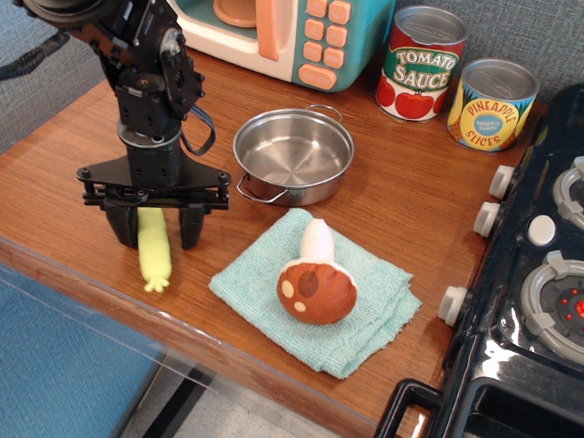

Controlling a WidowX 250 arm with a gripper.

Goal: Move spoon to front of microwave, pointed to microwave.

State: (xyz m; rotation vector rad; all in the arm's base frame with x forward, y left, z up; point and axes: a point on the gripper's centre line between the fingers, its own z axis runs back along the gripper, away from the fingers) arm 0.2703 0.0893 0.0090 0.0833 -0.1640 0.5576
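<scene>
Claw (158, 232) stood low over the bench's (65, 163) front-left part, fingers apart, straddling the spoon (153, 252). Whether they touched it could not be told. Only the spoon's yellow-green handle showed, lying flat, notched end toward the front edge. Microwave (286, 23) at the back, well apart. Steel pot (293, 155) sat between.

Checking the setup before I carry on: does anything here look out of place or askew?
Only the spoon: it lies near the table's front edge, between the gripper's open fingers, handle toward the edge, far from the microwave. Nothing looks spilled or damaged.
</scene>
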